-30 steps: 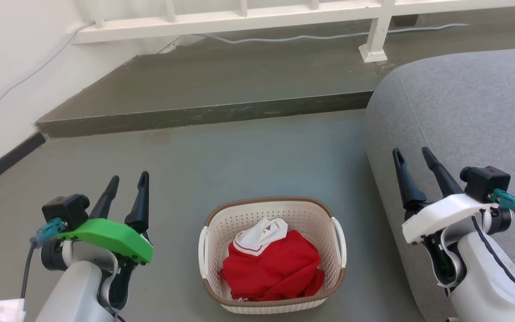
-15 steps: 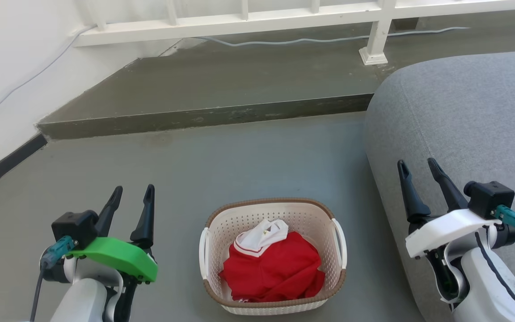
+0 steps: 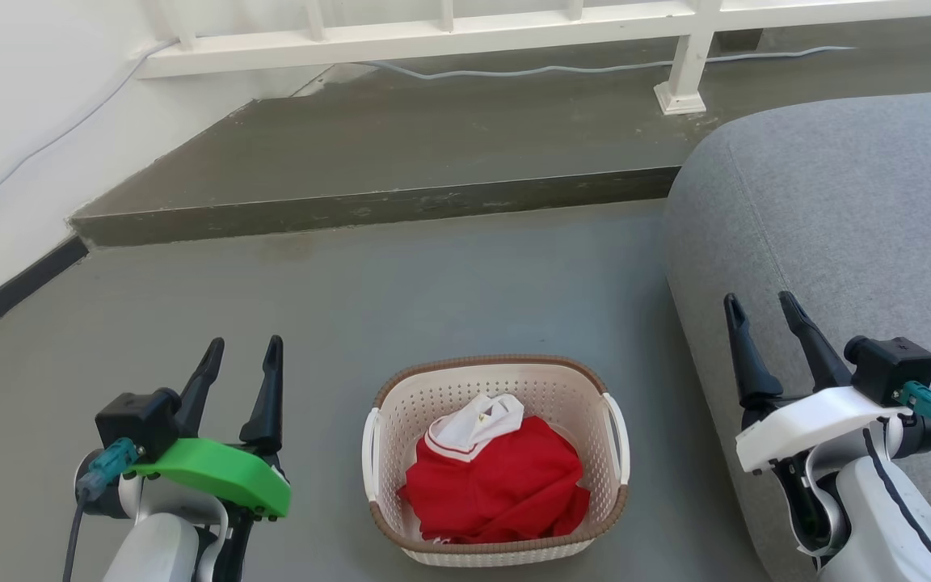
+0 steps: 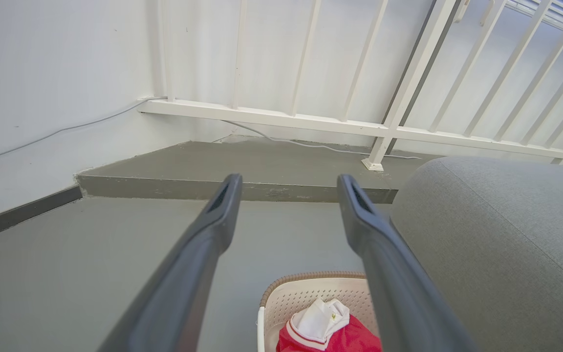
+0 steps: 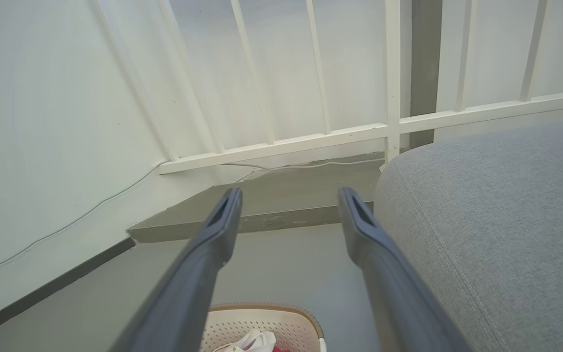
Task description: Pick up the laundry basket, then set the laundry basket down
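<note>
Grey floor holds the laundry basket, with a red shirt inside. It sits between the two arms and touches neither. Left fingers are spread apart and hold nothing. Right fingers are too, beside the grey sofa.

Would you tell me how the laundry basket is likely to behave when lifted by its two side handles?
The laundry basket looks like thin perforated plastic, so it is probably light and slightly flexible. The red garment lies low inside, so it should hang level from both white handles, unlikely to tip.
</note>
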